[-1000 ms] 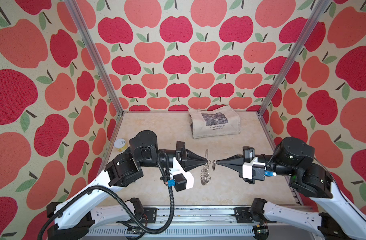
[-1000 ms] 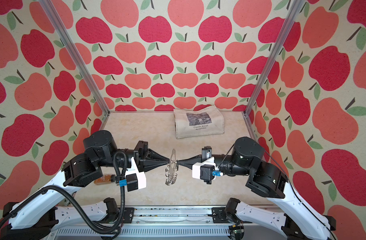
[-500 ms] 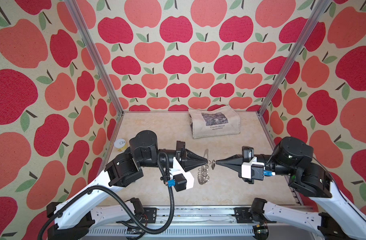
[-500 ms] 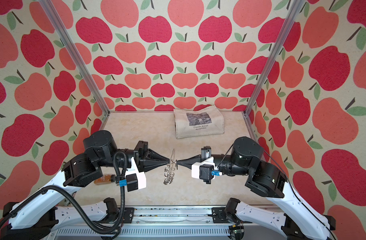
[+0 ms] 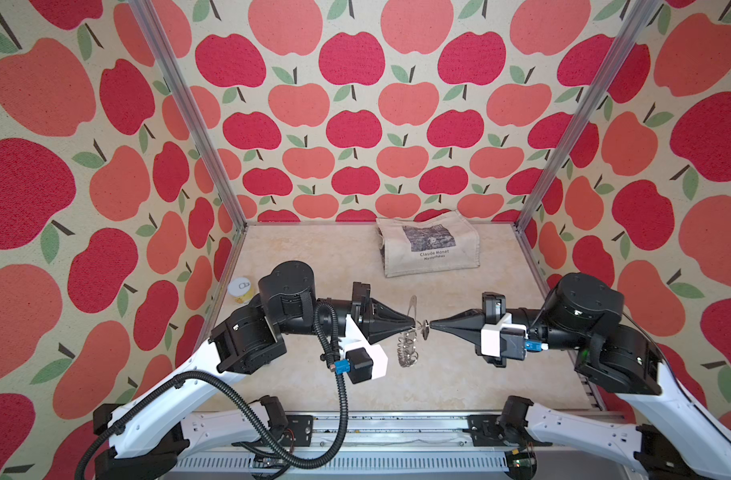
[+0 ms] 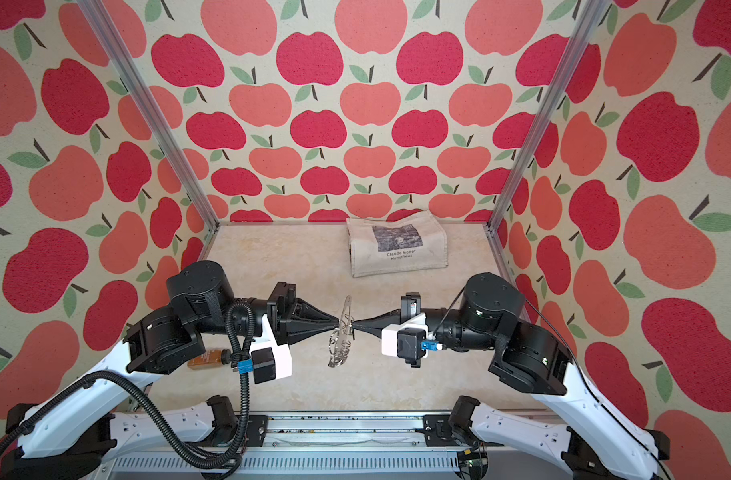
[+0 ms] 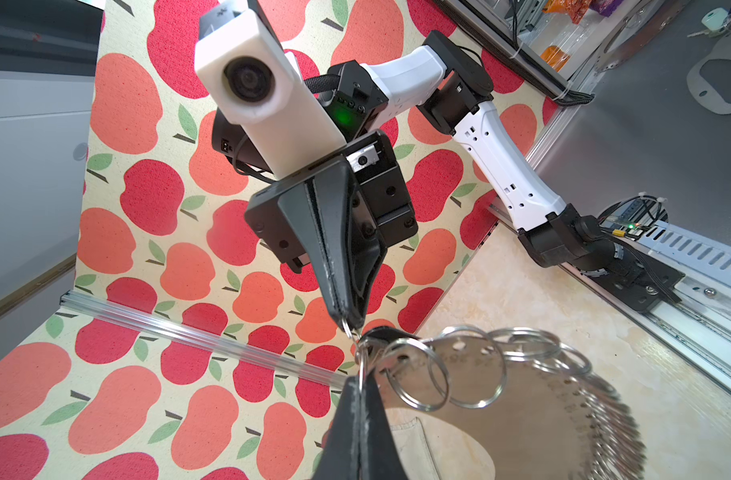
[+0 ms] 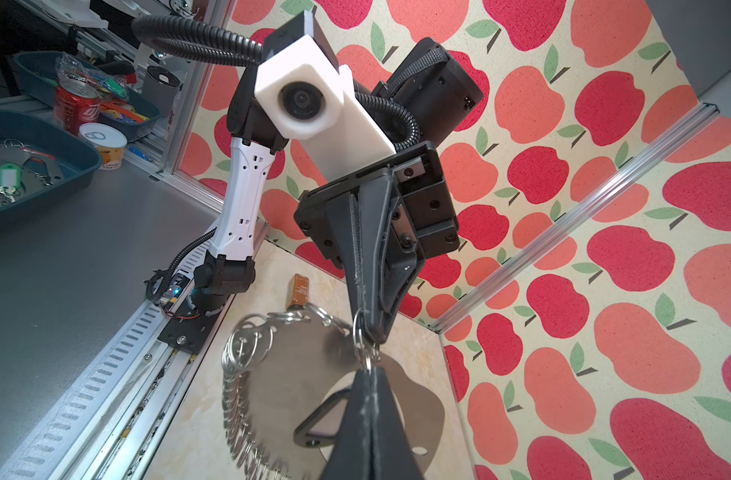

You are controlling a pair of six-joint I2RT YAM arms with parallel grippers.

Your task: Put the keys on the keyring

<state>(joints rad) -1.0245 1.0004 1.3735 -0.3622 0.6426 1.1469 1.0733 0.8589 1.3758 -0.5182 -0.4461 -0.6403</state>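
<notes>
Grey metal crescent plate fringed with silver rings (image 5: 407, 351) hangs mid-air, left gripper (image 5: 413, 322) jaws clamped on an edge ring. Right gripper (image 5: 432, 325) meets it tip to tip, jaws pinched on the ring end of a black-framed oblong key tag (image 8: 301, 434) dangling beside it.

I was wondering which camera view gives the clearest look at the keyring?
The left wrist view: the keyring appears face-on and close, its holes and rings sharp. The right wrist view shows its other face, blurrier and partly hidden by the right claw. Both top views show it small and nearly edge-on.
</notes>
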